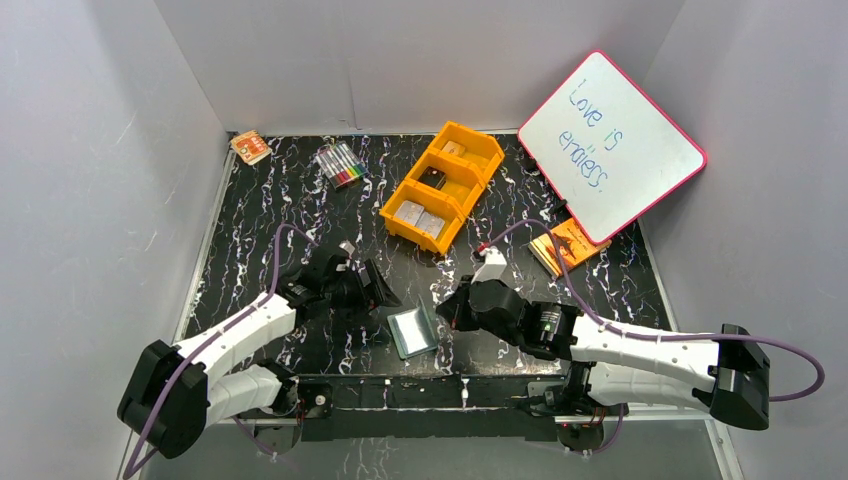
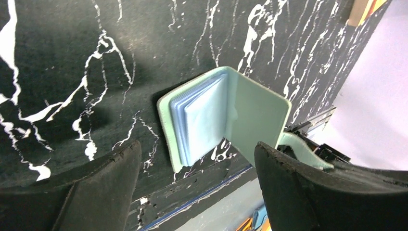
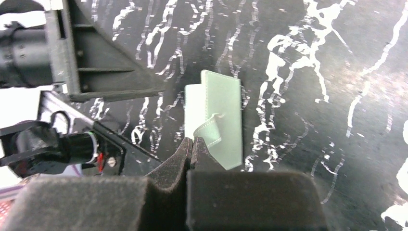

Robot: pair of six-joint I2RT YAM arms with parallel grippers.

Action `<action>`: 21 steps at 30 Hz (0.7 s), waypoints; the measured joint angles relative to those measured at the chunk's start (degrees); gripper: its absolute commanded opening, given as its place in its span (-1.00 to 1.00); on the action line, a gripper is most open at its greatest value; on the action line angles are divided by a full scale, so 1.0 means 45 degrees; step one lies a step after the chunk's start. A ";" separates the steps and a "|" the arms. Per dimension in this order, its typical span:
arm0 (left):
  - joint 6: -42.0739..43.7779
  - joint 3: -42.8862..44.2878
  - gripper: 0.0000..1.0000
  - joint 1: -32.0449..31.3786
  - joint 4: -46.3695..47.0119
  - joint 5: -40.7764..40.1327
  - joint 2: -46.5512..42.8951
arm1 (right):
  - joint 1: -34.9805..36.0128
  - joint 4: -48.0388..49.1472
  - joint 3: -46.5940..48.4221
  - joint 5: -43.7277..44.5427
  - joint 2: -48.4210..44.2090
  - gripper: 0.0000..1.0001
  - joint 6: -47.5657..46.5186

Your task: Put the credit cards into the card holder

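Card holder [image 1: 412, 330] lies open at the lower centre of the top view, between our two grippers. Right gripper [image 3: 191, 143] is pinched on its strap [image 3: 211, 130]. Left gripper [image 1: 372, 292] has its jaws wide apart, just left of the holder.

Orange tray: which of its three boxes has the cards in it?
The tray's near end compartment: pale cards lie there. The middle one holds a black item.

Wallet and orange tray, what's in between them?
Nothing, just bare black table between the wallet and the tray. The top view shows it.
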 measured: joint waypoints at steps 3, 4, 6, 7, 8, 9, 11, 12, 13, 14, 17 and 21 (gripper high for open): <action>0.0000 -0.0223 0.65 0.0000 -0.0126 -0.0087 -0.0112 | 0.0000 -0.0908 -0.0053 0.0593 0.0000 -1.00 0.0476; 0.0000 -0.0277 0.65 0.0000 -0.0146 -0.0112 -0.0112 | 0.0000 -0.1350 -0.0058 0.0811 0.0024 -1.00 0.0670; -0.0005 -0.0311 0.65 0.0000 -0.0219 -0.0151 -0.0112 | -0.0019 -0.2147 -0.0063 0.1132 0.0160 -1.00 0.1020; 0.0000 -0.0316 0.65 0.0000 -0.0243 -0.0170 -0.0112 | -0.0049 -0.2492 -0.0068 0.1219 0.0277 -1.00 0.1200; 0.0000 -0.0325 0.65 0.0000 -0.0243 -0.0180 -0.0112 | -0.0102 -0.2934 -0.0073 0.1302 0.0481 -1.00 0.1394; 0.0000 -0.0340 0.64 0.0000 -0.0253 -0.0189 -0.0112 | -0.0131 -0.3249 -0.0087 0.1331 0.0661 -1.00 0.1564; 0.0000 -0.0369 0.64 0.0000 -0.0253 -0.0214 -0.0112 | -0.0199 -0.3823 -0.0121 0.1336 0.0996 -0.93 0.1826; 0.0000 -0.0393 0.64 0.0000 -0.0253 -0.0223 -0.0112 | -0.0243 -0.4177 -0.0121 0.1345 0.1171 -0.77 0.1991; 0.0000 -0.0442 0.64 0.0000 -0.0253 -0.0228 -0.0112 | -0.0277 -0.4493 -0.0121 0.1360 0.1321 -0.57 0.2161; -0.0005 -0.0481 0.64 0.0000 -0.0262 -0.0233 -0.0112 | -0.0311 -0.4843 -0.0121 0.1365 0.1462 -0.31 0.2336; 0.0000 -0.0593 0.64 0.0000 -0.0325 -0.0243 -0.0155 | -0.0432 -0.5775 -0.0121 0.1404 0.1569 0.12 0.2715; 0.0000 -0.0704 0.64 0.0000 -0.0423 -0.0277 -0.0427 | -0.0597 -0.6815 -0.0112 0.1501 0.1039 0.27 0.2885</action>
